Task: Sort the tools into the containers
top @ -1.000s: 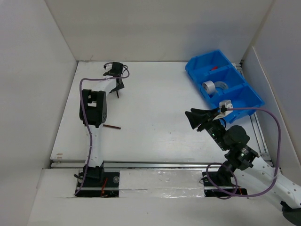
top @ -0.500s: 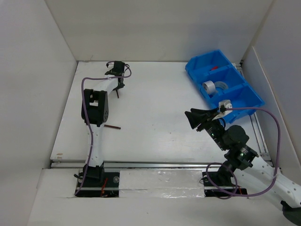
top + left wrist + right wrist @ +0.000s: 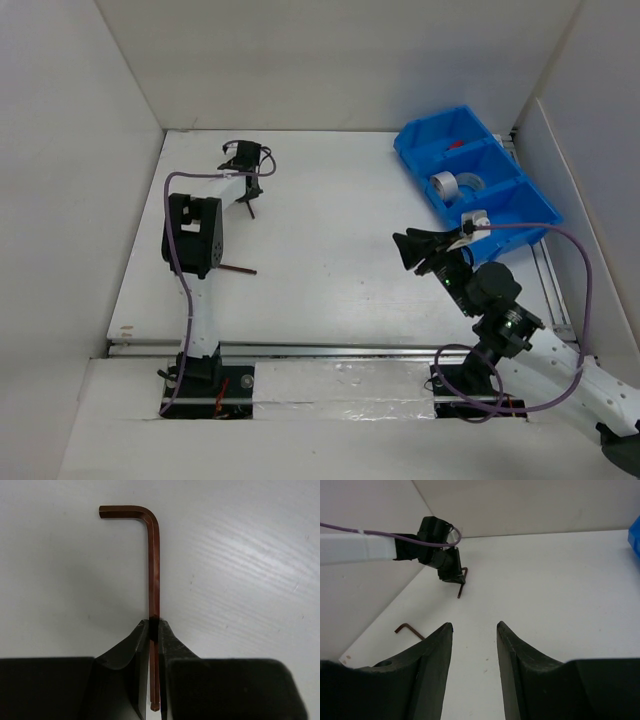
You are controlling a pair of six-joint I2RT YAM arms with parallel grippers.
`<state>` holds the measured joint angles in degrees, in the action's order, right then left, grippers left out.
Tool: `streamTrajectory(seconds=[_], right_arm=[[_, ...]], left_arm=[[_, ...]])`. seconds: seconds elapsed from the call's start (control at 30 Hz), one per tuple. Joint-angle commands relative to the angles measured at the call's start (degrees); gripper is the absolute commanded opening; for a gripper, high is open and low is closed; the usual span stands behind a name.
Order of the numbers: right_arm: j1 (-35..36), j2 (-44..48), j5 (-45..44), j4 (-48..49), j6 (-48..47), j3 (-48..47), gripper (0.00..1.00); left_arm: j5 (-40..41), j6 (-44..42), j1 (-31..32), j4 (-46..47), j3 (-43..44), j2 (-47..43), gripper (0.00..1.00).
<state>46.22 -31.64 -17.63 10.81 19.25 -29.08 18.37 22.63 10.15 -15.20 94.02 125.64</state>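
Observation:
At the far left of the table my left gripper points down and is shut on a thin dark L-shaped hex key, whose long shank runs between the jaws. The key's short leg bends left beyond the fingertips; the key still lies at the table surface. The right wrist view shows that gripper with the key lying on the table between its fingers. A second hex key lies loose nearer the front. My right gripper hovers open and empty at mid right, pointing left. The blue bin holds tape rolls and a red-handled screwdriver.
White walls enclose the table on the left, back and right. The bin stands at the back right corner against the right wall. Purple cables run along both arms. A metal rail crosses the front edge.
My left gripper's jaws have closed onto the hex key, and the left arm has shifted slightly. The right arm has barely moved.

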Motion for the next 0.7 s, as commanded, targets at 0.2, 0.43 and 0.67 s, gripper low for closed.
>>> streamTrajectory(seconds=[0.2,0.43,0.67], right_arm=[[-2.6,-10.7,-0.1,4.5,2.5,-3.7,0.47],[-12.0,-18.2,17.1,10.1,7.3,-5.1,0.49],[-18.5,-29.2,33.2,16.3,10.7,-9.0,0.53]], left_arm=[[-6.3,1.3,2.7,6.3,-13.1,-14.8,0.00],[-10.7,1.0,3.2,13.3,-23.3,-23.8,0.00],[-14.3,0.9,6.5,19.3,-32.3,-33.0,0.00]])
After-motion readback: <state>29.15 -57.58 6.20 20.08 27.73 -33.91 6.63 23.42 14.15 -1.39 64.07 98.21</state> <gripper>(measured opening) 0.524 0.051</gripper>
